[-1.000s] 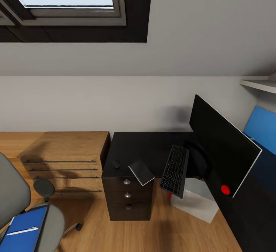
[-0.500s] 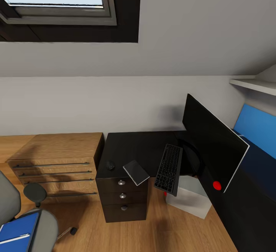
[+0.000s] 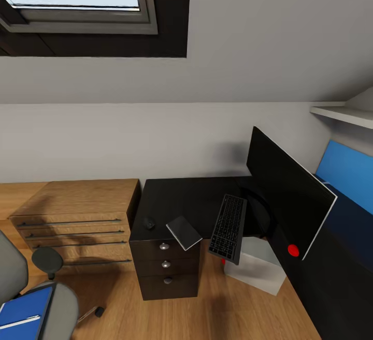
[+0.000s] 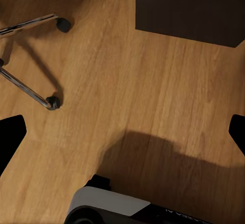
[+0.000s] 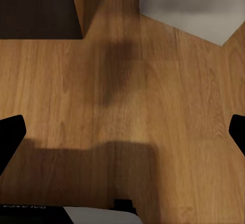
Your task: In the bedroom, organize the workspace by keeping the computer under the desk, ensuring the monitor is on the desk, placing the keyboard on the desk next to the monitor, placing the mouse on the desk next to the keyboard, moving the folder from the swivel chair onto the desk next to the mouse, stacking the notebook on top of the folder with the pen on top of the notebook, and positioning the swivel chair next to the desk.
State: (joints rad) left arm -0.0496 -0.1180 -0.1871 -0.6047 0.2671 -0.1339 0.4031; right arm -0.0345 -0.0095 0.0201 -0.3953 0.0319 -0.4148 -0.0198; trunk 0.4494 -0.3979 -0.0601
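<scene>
Desk (image 3: 191,197) work waits ahead of both arms, which hang over bare wood floor (image 4: 153,91). The left gripper (image 4: 122,134) shows its 2 fingertips wide apart at the frame edges with nothing between them, above the floor near the swivel chair's chrome legs and casters. The right gripper (image 5: 122,132) is likewise spread wide and empty, over floor near the pale computer (image 5: 189,4) case. In the head view, the dark desk carries the mouse (image 3: 149,222), a notebook (image 3: 183,232) overhanging the front edge, the keyboard (image 3: 228,227) also jutting past the edge, and the monitor (image 3: 287,195). The computer sits on the floor below the keyboard. Beside the desk stands a wooden dresser (image 3: 75,210). The swivel chair (image 3: 31,298) holds the blue folder (image 3: 23,309) with the pen (image 3: 18,322) lying on it.
</scene>
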